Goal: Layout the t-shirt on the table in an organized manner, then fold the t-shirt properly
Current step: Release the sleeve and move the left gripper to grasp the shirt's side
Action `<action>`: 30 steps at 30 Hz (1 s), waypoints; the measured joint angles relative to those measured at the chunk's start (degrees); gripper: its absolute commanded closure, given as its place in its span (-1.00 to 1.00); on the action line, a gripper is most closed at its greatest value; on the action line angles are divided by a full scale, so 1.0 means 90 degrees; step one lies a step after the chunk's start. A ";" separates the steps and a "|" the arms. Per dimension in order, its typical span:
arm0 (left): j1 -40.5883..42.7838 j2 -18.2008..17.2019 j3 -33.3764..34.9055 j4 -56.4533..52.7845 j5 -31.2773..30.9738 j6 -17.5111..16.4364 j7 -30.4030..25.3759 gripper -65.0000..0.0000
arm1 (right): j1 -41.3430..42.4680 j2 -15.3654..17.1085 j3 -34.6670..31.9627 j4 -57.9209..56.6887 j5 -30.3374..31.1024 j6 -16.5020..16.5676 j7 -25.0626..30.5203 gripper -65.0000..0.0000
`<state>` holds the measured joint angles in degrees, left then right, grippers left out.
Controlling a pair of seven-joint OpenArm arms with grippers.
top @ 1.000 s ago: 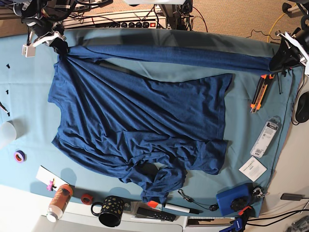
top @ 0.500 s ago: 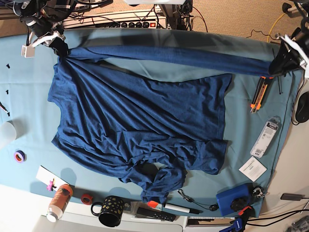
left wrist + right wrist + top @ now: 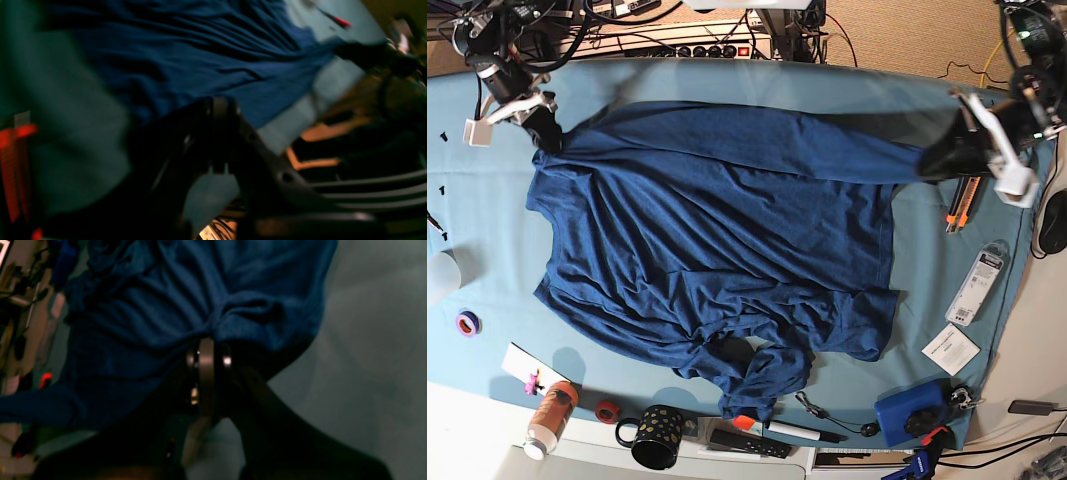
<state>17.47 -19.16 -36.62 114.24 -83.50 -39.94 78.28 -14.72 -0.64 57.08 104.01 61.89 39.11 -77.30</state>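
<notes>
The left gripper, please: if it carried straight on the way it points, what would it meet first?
Probably more of the t-shirt: the left gripper, shut on its edge, points across the fabric spread ahead; depth is unclear.

Black arms w/ white brackets; left end effector, right end effector black.

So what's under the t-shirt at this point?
Around the t-shirt only the teal table cover shows, so the shirt appears to lie directly on it. Both grippers pinch its far edge. Anything beneath the bunched folds is covered and cannot be seen.
</notes>
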 measured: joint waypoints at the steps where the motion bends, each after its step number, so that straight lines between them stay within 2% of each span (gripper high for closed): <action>1: -0.0102 -0.0002 0.0155 0.0000 0.0010 0.0000 0.0015 1.00 | 0.0015 0.0005 -0.0083 0.0000 -0.0136 -0.0005 0.0073 1.00; 7: -0.0733 0.0012 0.0622 0.0002 0.0007 0.0000 -0.0083 1.00 | 0.0051 -0.0034 -0.0811 0.0000 -0.0709 -0.0078 0.0797 1.00; 11: -0.1173 0.0049 0.0653 0.0029 0.0012 0.0000 -0.0114 1.00 | 0.0272 -0.0168 -0.1078 -0.0007 -0.1219 -0.0185 0.1013 1.00; 19: -0.1965 0.0500 0.0831 0.0104 0.0007 0.0000 -0.0228 1.00 | 0.0772 -0.0160 -0.1100 -0.0007 -0.2178 -0.0617 0.1588 1.00; 21: -0.2067 0.0634 0.1095 0.0102 0.0012 0.0000 -0.0238 1.00 | 0.0780 -0.0160 -0.1098 -0.0010 -0.2242 -0.0685 0.1668 1.00; 24: -0.2217 0.0874 0.1576 0.0102 0.0104 0.0000 -0.0673 1.00 | 0.0789 -0.0160 -0.1100 -0.0007 -0.2380 -0.0682 0.1695 1.00; 30: -0.2841 0.1200 0.1979 0.0141 0.0267 0.0000 -0.0714 1.00 | 0.0789 -0.0158 -0.1098 -0.0153 -0.2484 -0.0867 0.1712 1.00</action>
<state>-8.10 -8.36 -18.81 115.50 -81.10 -39.94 71.85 -7.62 -2.07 47.20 102.63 39.53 31.31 -61.89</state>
